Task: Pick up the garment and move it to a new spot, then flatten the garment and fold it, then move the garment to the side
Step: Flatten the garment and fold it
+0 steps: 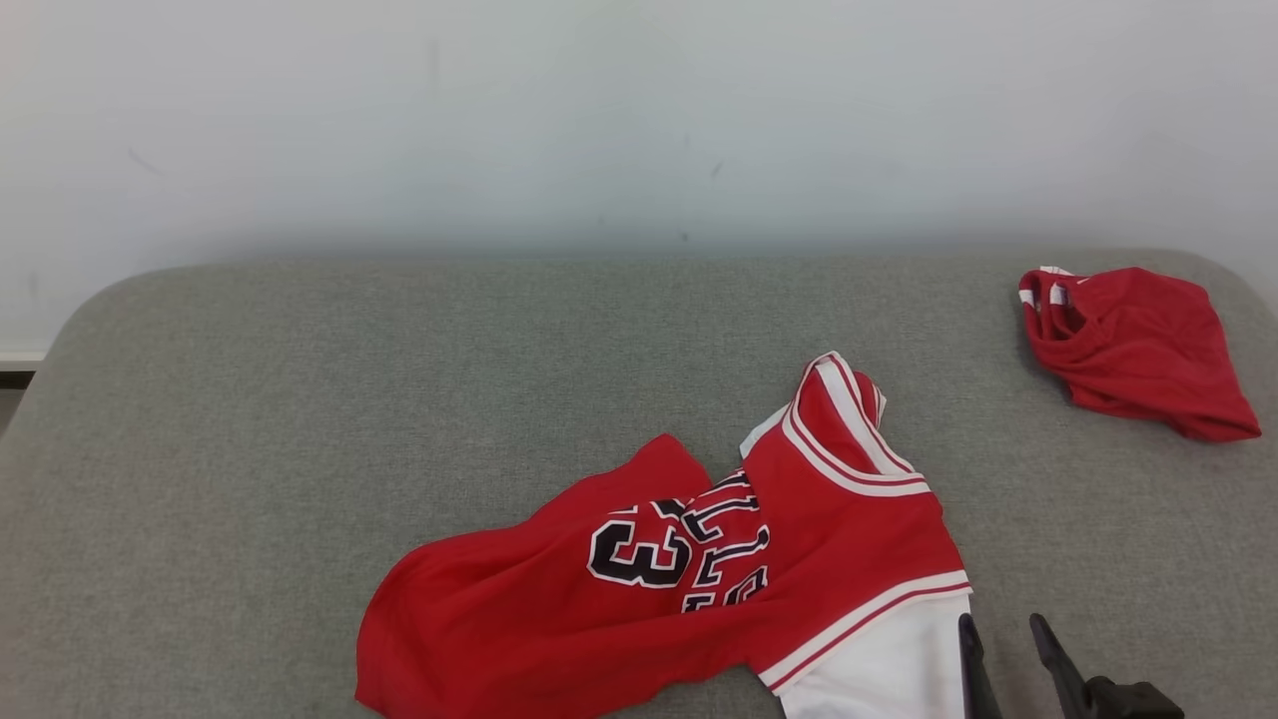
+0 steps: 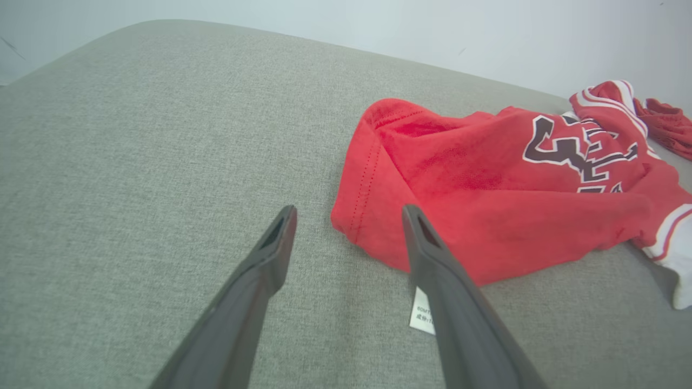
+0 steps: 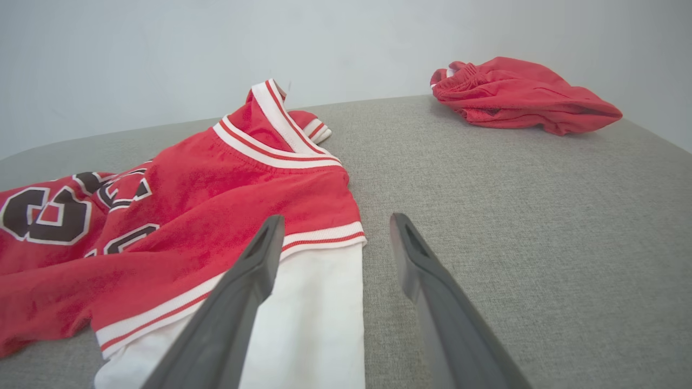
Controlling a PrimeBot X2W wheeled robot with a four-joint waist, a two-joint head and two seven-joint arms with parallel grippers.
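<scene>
The garment (image 1: pixel 689 569) is a red jersey with white trim, white sleeves and black numbers, lying crumpled on the grey cushion near the front. In the left wrist view its red hem (image 2: pixel 486 189) lies just right of my left gripper (image 2: pixel 348 216), which is open above the cushion with nothing between its fingers. A small white label (image 2: pixel 421 319) pokes out beside the right finger. My right gripper (image 1: pixel 1003 629) stands open at the garment's white sleeve (image 3: pixel 319 302), its left finger over the sleeve's edge, holding nothing.
A second red garment (image 1: pixel 1133 345) lies bunched at the cushion's far right corner, also seen in the right wrist view (image 3: pixel 519 94). The grey cushion (image 1: pixel 300 419) stretches bare to the left and back. A pale wall (image 1: pixel 639 120) rises behind it.
</scene>
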